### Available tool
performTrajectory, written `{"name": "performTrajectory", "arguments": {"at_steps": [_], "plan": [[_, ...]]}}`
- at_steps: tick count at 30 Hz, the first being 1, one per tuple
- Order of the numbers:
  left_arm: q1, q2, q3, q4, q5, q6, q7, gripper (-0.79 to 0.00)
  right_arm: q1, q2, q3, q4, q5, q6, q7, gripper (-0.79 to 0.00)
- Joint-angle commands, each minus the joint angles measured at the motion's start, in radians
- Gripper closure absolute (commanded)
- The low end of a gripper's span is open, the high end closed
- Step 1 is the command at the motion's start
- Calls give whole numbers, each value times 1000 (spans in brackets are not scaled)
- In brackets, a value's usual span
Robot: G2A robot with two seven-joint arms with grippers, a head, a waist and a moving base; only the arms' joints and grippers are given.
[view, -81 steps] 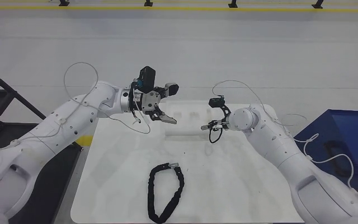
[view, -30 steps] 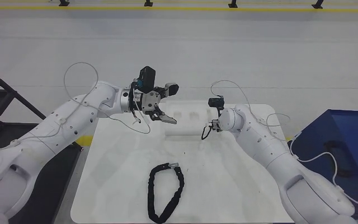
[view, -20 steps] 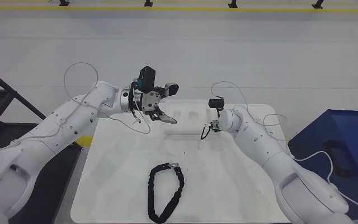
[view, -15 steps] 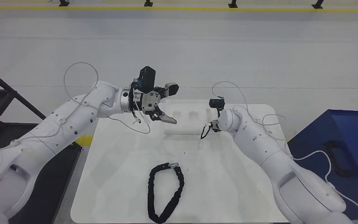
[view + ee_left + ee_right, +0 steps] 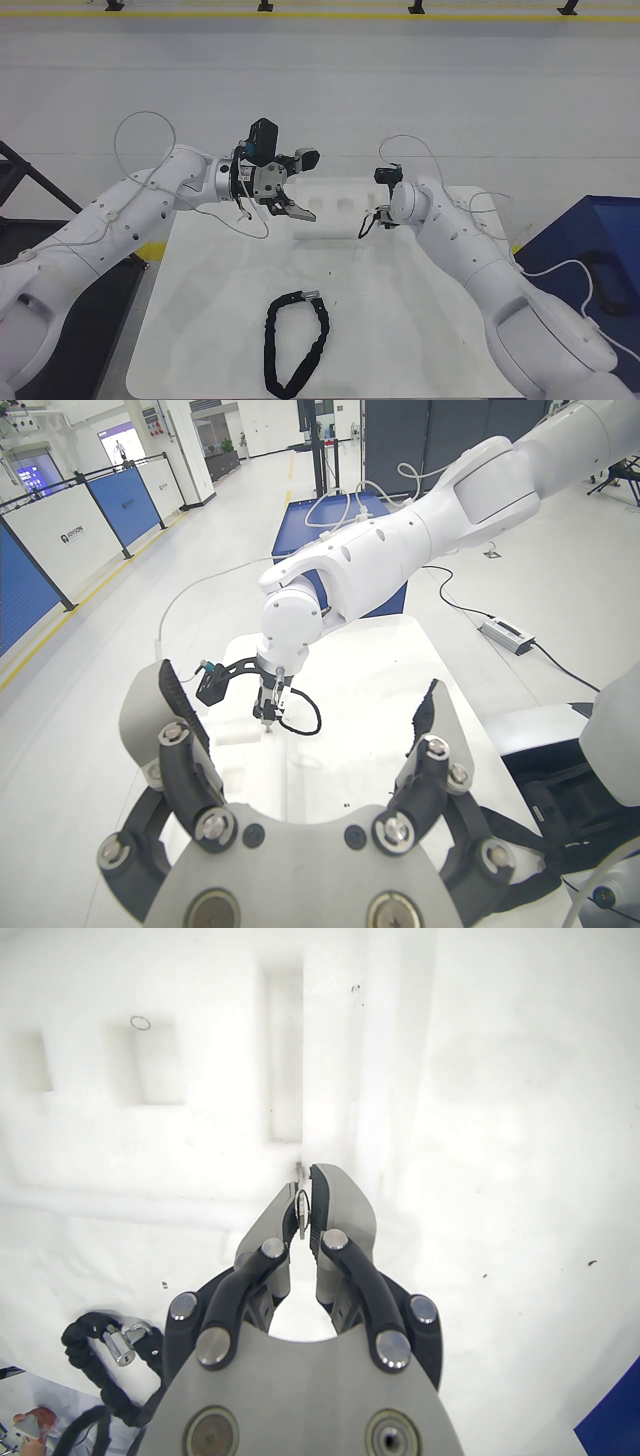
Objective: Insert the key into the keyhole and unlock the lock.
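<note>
My right gripper (image 5: 302,1178) is shut on a small silver key (image 5: 301,1213), its tips down at the edge of a white foam block (image 5: 200,1078), just beside a long narrow slot. From above, the same gripper (image 5: 366,225) is at the right end of the foam block (image 5: 335,208). A black chain lock (image 5: 293,343) lies near the table's front, its silver padlock (image 5: 311,294) at the top end; the padlock (image 5: 120,1345) faces keyhole up. My left gripper (image 5: 300,205) hangs open and empty over the block's left end.
The foam block has several rectangular recesses; a small metal ring (image 5: 140,1023) lies in one. A blue bin (image 5: 590,250) stands off the table's right side. The white table (image 5: 420,320) is bare between the block and the chain.
The right arm's wrist and forearm have swung in towards the foam block while its gripper tip stayed at the block's right end. The left arm has not moved.
</note>
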Motion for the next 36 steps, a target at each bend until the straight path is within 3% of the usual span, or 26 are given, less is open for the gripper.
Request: {"name": "performTrajectory", "arguments": {"at_steps": [1, 10, 22, 28, 36], "plan": [[0, 0, 0, 0, 0, 0, 0, -785, 1, 8, 11, -27, -9, 13, 24, 0], [0, 0, 0, 0, 0, 0, 0, -785, -61, 87, 130, -267, -40, 28, 156, 0], [0, 0, 0, 0, 0, 0, 0, -785, -332, 232, 453, -873, -79, -11, 371, 0], [0, 0, 0, 0, 0, 0, 0, -785, -468, 267, 614, -1101, 48, -111, 387, 0], [0, 0, 0, 0, 0, 0, 0, -785, -568, 286, 750, -1194, 244, -275, 323, 0]]}}
